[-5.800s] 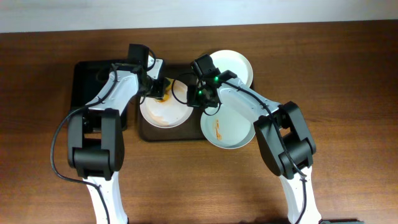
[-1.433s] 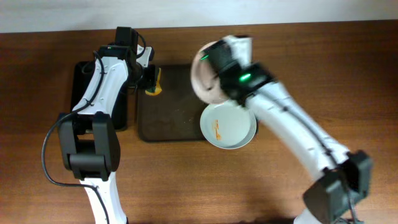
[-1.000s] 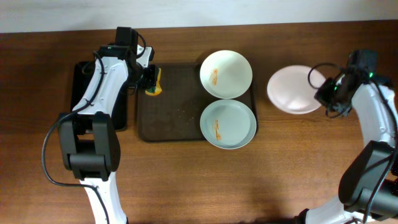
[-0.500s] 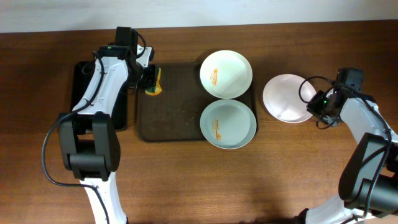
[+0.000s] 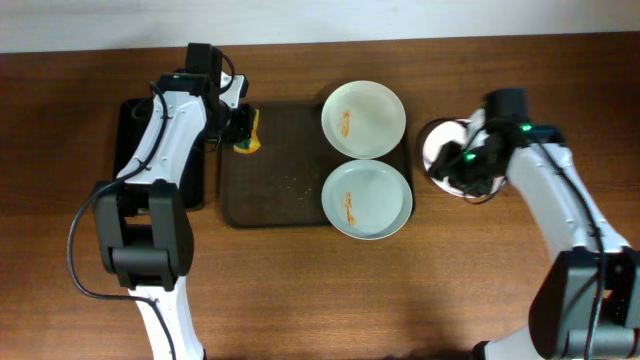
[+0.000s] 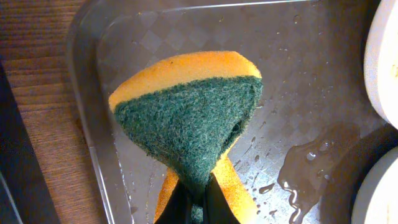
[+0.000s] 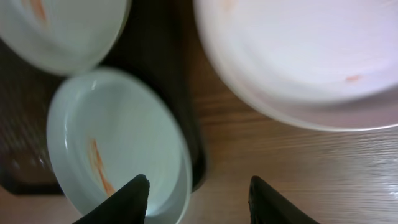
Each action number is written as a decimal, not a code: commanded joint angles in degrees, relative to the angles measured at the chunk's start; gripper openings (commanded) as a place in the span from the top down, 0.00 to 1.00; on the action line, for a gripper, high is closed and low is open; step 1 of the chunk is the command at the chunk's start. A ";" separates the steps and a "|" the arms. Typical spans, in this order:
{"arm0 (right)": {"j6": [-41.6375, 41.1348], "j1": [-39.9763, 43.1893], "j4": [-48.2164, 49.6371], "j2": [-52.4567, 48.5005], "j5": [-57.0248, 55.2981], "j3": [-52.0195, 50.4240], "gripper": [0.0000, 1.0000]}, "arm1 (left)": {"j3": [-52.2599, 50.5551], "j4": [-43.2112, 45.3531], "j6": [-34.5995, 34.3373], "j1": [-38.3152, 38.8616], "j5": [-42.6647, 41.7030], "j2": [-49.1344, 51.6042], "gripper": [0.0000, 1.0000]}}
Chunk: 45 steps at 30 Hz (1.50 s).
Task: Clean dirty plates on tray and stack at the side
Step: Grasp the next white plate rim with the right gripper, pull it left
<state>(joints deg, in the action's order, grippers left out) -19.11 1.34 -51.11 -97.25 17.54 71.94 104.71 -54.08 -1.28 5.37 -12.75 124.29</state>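
Two plates lie on the dark brown tray [image 5: 270, 190]: a white plate [image 5: 364, 119] at the back and a bluish plate [image 5: 367, 199] in front, each with an orange smear. A third plate [image 5: 436, 140] rests on the table just right of the tray, partly under my right arm. My right gripper [image 5: 447, 172] hovers open above that plate's near edge and holds nothing. In the right wrist view, the right gripper [image 7: 199, 180] straddles the tray rim between the bluish plate [image 7: 112, 143] and the third plate [image 7: 298, 56]. My left gripper [image 5: 243, 128] is shut on a yellow-and-green sponge [image 6: 186, 112] over the tray's back left corner.
A smaller black tray [image 5: 135, 150] lies left of the brown tray, under my left arm. Water drops and a puddle [image 6: 311, 168] sit on the tray near the plates. Bare wooden table [image 5: 300, 290] extends in front and to the right.
My right gripper has let go of the third plate on the table and opened. It then swung left to the plate's near edge. The left arm and sponge have moved up.
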 commanded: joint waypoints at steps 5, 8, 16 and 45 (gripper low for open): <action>-2.60 -11.15 3.28 -4.15 -9.01 -3.76 0.48 | 1.03 -0.81 0.92 0.87 0.15 -1.95 0.99; -2.58 -11.56 3.32 -7.58 -9.22 -3.80 0.49 | 1.03 -1.09 0.92 0.87 0.15 -1.95 0.99; -2.32 -12.66 1.18 -9.05 -6.99 -3.91 0.93 | 1.03 -1.07 0.94 0.87 0.17 -1.95 0.99; -36.02 -36.11 27.52 -12.85 -22.75 1.11 0.95 | 3.04 -3.21 0.92 -1.68 -8.50 -3.06 0.99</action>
<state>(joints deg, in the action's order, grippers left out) -54.26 -34.87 -26.22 -109.97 -4.51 72.34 105.84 -56.03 -1.26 3.84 -16.05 124.29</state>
